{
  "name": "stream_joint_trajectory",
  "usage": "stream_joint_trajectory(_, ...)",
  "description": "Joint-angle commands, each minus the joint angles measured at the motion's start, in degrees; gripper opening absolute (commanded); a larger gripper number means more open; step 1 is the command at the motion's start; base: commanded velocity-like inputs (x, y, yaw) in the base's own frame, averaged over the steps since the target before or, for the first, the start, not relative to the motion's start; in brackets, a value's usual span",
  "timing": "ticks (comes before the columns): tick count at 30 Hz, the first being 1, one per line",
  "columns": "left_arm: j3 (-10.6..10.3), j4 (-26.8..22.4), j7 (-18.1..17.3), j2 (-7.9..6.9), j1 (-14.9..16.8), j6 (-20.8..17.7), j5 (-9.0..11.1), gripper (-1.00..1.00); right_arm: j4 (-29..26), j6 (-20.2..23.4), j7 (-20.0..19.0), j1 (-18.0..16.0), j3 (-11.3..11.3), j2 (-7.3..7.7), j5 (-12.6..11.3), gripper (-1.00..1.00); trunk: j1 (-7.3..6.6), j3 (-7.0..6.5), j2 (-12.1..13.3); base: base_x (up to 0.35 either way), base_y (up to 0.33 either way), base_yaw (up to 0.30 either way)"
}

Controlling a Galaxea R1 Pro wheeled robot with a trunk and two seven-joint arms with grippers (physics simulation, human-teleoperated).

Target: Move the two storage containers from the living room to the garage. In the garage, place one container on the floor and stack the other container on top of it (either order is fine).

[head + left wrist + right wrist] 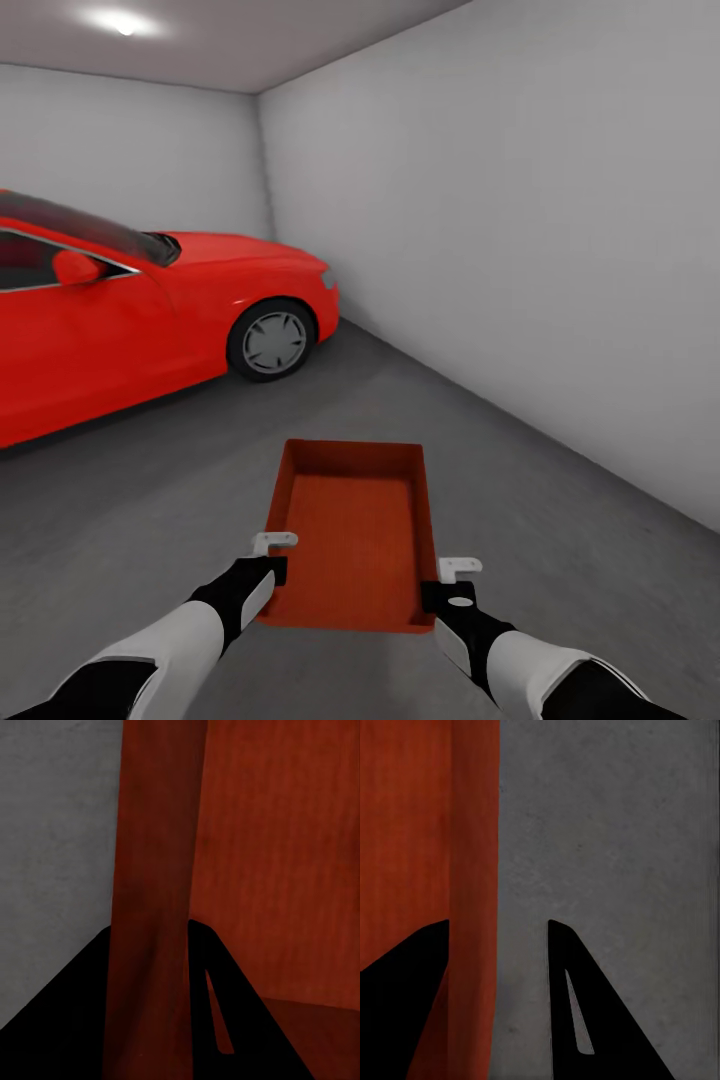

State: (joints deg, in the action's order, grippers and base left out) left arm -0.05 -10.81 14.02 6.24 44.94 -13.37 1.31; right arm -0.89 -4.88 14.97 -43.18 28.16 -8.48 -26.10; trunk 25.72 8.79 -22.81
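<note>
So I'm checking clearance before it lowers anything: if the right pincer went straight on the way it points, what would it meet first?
Probably the floor: the right pincer points at bare grey concrete beyond its fingers, with the storage container wall running alongside one finger. Depth is unclear.

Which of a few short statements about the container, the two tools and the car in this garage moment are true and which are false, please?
1. The storage container is empty. True.
2. A blue car is parked ahead on the robot's left. False: the car is red.
3. The left tool has the container's wall between its fingers. True.
4. The right tool grips the far short end of the container. False: it is at the right side wall, near the end closest to the robot.
5. A second container sits inside the first. False: only its ribbed bottom shows inside.
</note>
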Motion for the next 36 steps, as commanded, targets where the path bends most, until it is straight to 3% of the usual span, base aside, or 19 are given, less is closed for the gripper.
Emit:
stream_joint_trajectory(1,-0.7,0.1,0.3,0.00,0.0,-0.3,1.0,-1.00,-0.9,-0.4,0.1,-0.1,-0.2,-0.04,0.3,-1.00,0.06,0.12,-0.1,0.322,0.000,-0.283)
stream_joint_trajectory(36,-0.7,0.1,0.3,0.00,0.0,-0.3,1.0,-1.00,-0.9,-0.4,0.1,-0.1,-0.2,-0.04,0.3,-1.00,0.06,0.12,-0.1,0.322,0.000,-0.283)
